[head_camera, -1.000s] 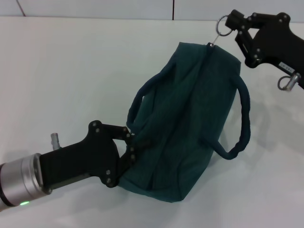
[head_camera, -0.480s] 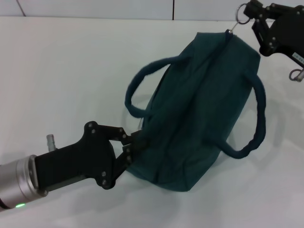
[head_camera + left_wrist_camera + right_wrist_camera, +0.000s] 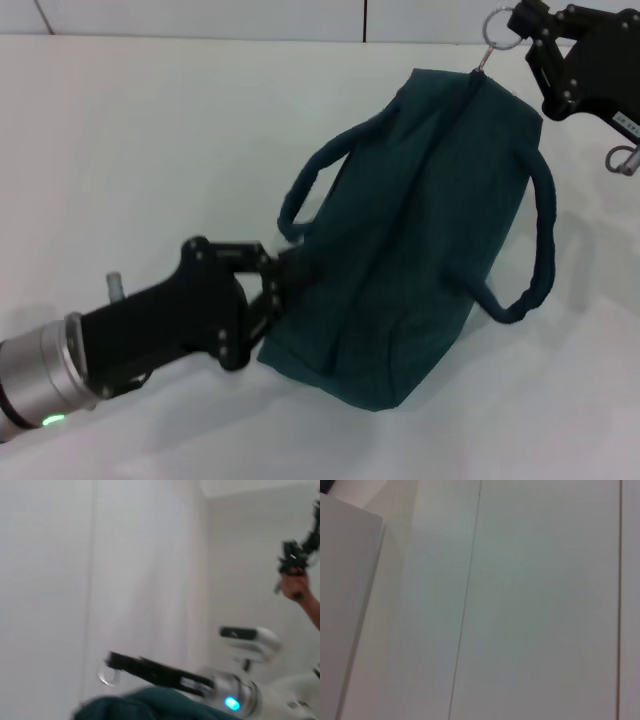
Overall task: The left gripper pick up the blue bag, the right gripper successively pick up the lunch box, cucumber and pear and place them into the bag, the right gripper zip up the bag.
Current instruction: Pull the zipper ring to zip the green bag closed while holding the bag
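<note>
The blue bag (image 3: pixel 420 220) lies slanted on the white table (image 3: pixel 150 150), its long zipper drawn shut, and its top edge (image 3: pixel 150 704) also shows in the left wrist view. My left gripper (image 3: pixel 283 278) is shut on the bag's near end. At the far end my right gripper (image 3: pixel 520 22) is shut on the metal ring pull (image 3: pixel 497 27), which shows again (image 3: pixel 107 675) with that black claw (image 3: pixel 160 671) in the left wrist view. The right wrist view holds only white surfaces. Lunch box, cucumber and pear are out of view.
Two rope handles sprawl off the bag, one toward the left (image 3: pixel 320 175) and one on the right (image 3: pixel 538 245). White table surrounds the bag on all sides. A person's hand (image 3: pixel 295 585) holding a black device shows far off in the left wrist view.
My right gripper has drawn the ring pull up and to the right, dragging the bag's far end with it. My left gripper has shifted right and slightly up, still clamped on the near end.
</note>
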Action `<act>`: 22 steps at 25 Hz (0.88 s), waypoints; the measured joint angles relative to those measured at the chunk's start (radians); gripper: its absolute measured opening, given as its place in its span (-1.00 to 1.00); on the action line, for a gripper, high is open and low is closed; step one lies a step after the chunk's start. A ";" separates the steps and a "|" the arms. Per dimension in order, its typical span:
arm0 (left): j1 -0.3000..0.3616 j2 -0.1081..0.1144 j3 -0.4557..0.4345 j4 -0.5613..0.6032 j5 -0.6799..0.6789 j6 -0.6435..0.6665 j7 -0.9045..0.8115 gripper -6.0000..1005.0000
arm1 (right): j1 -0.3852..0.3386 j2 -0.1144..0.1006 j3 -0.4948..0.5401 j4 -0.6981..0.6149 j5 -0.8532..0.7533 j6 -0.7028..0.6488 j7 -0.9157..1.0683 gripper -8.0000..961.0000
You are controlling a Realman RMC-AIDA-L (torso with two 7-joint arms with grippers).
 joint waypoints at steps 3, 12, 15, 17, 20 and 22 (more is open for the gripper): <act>0.022 -0.011 0.000 0.001 -0.090 0.003 -0.017 -0.74 | 0.000 0.000 -0.003 0.000 0.000 -0.007 -0.003 -0.96; -0.012 0.026 0.000 0.114 -0.144 -0.022 -0.359 -0.26 | 0.001 0.000 -0.023 0.001 -0.005 -0.008 -0.005 -0.96; -0.069 0.046 0.003 0.140 -0.134 -0.088 -0.497 -0.14 | 0.005 0.000 -0.028 0.002 -0.006 -0.009 -0.006 -0.97; -0.104 0.051 0.004 0.149 -0.120 -0.134 -0.564 -0.05 | 0.008 0.001 -0.031 0.004 -0.006 -0.010 -0.006 -0.97; -0.162 0.051 0.003 0.181 -0.058 -0.205 -0.673 0.08 | 0.008 0.001 -0.041 0.004 -0.007 -0.011 -0.006 -0.97; -0.194 0.045 0.003 0.210 0.000 -0.259 -0.742 0.16 | 0.008 0.002 -0.043 0.005 -0.007 -0.011 -0.006 -0.97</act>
